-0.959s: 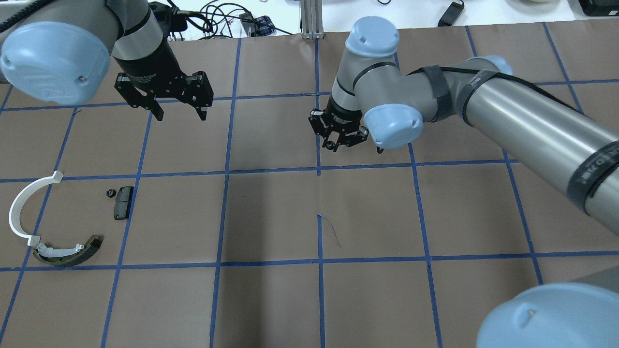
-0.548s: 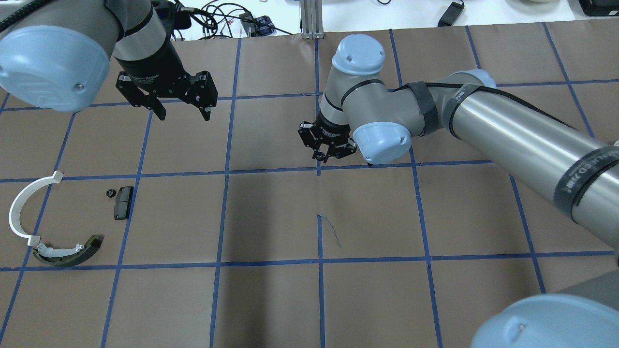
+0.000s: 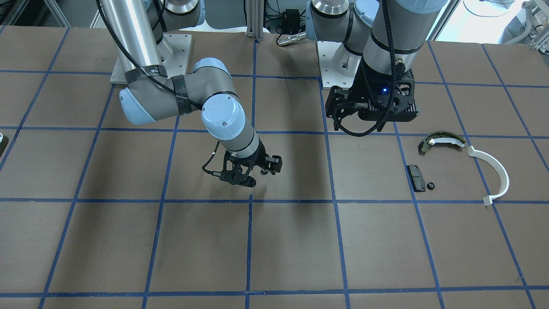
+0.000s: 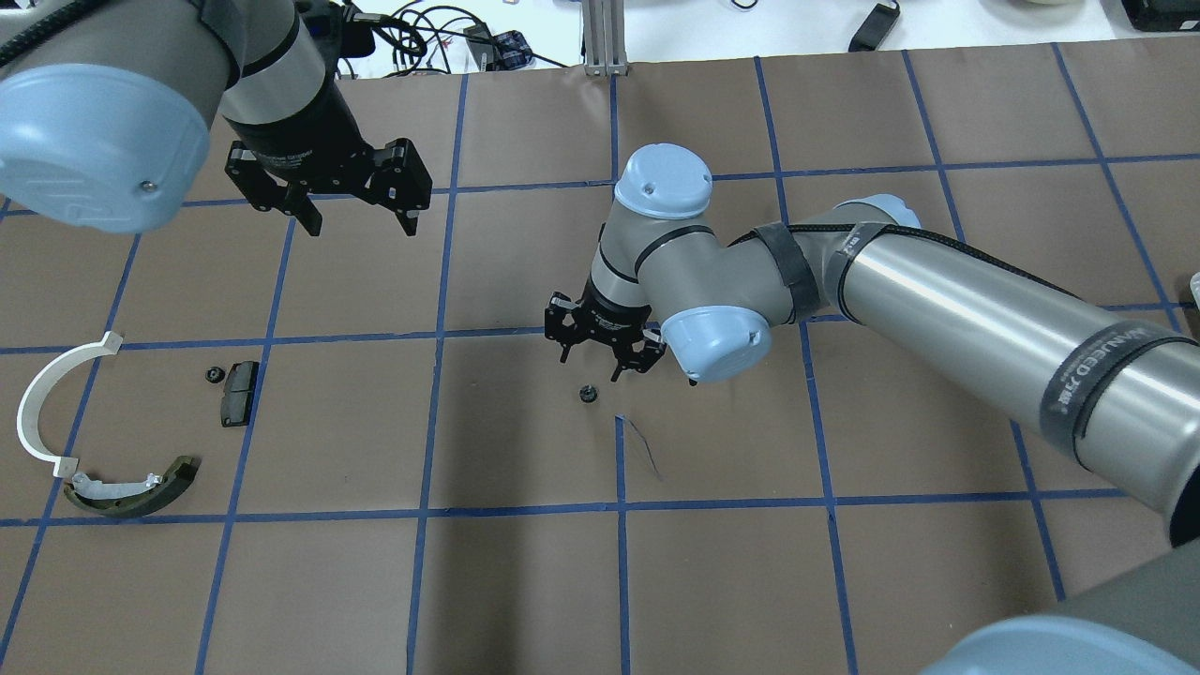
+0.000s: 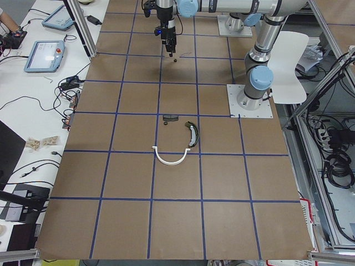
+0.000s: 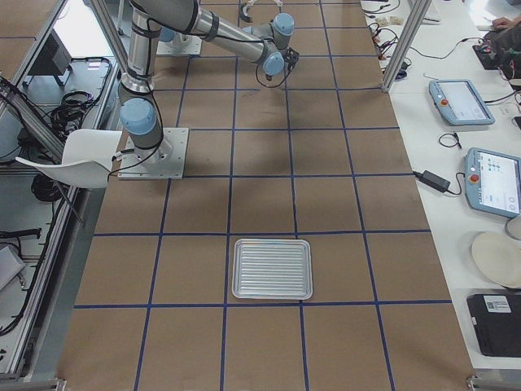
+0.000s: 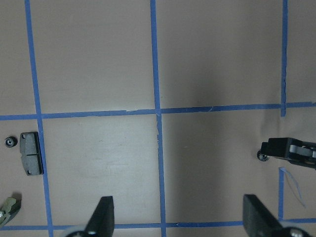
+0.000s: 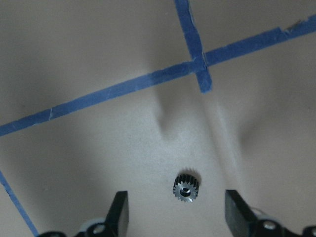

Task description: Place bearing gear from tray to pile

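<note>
The bearing gear (image 4: pixel 588 393), small, black and toothed, lies flat on the brown paper near the table's middle; it also shows in the right wrist view (image 8: pixel 185 186). My right gripper (image 4: pixel 589 367) is open and empty just above it, one finger on each side. My left gripper (image 4: pixel 362 230) is open and empty, high over the far left squares. The pile sits at the left: a white half-ring (image 4: pixel 37 403), an olive-and-white brake shoe (image 4: pixel 131 487), a black pad (image 4: pixel 239 392) and another small black gear (image 4: pixel 213 375). The tray (image 6: pixel 273 242) stands far off on the right.
Blue tape lines grid the brown paper. Cables and devices lie along the far edge (image 4: pixel 422 37). Both arm bases stand on white plates (image 3: pixel 150 60) on the robot's side. Tablets lie on a side bench (image 6: pixel 464 102).
My right arm has swung left and nearer, and its gripper has opened. The gear now lies on the paper beneath it. My left gripper has drifted slightly right.
</note>
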`<act>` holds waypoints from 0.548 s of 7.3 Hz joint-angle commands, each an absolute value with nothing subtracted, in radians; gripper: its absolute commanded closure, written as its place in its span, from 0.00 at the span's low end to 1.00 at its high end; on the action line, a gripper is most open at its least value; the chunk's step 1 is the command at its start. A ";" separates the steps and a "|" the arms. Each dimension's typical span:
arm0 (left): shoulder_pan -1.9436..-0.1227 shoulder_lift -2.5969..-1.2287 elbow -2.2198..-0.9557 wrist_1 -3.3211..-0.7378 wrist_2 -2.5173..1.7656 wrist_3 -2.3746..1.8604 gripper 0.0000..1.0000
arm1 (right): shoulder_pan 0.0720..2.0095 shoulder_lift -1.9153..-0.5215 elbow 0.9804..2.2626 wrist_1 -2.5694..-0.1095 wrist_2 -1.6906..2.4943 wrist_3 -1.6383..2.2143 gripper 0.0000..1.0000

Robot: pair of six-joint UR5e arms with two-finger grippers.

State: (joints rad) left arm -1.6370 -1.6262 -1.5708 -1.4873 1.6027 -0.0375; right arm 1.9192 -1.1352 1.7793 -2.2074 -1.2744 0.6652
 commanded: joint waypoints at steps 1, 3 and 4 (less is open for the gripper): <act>-1.657 -1.649 -1.577 -1.486 1.601 -0.105 0.08 | 1.875 -1.182 1.734 -2.188 -1.334 0.623 0.00; -1.773 -1.684 -1.667 -1.365 1.606 -0.269 0.08 | 1.702 -1.263 1.717 -2.076 -1.330 0.501 0.00; -1.807 -1.722 -1.756 -1.226 1.602 -0.337 0.08 | 1.624 -1.319 1.715 -1.972 -1.360 0.357 0.00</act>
State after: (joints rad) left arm -1.7568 -1.6848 -1.6669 -1.3649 1.6047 -0.2523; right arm 1.7246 -1.2537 1.7201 -2.0739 -1.3353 0.4961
